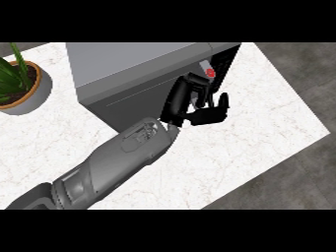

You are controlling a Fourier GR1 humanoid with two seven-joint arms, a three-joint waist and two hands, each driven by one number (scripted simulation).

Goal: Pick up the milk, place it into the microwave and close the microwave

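One potted plant (10, 81) is sitting at the counter's (47, 133) far left, its green leaves spreading over a round grey pot with a tan rim. One grey forearm is coming in from the lower left edge and slanting up to the right across the white marbled counter. To the plant's right, one grey microwave (138, 61) is standing on the counter, its darker front face turned toward the arm. The left robot hand (192, 106) is showing at the right end of that front face – its fingers (179, 93) are bent in front of the microwave, its thumb is standing apart to the right, and it is holding nothing. Just above the fingers, one small white-and-red thing (209, 70) is showing against the dark right end of the microwave – whether it is the milk I cannot tell.
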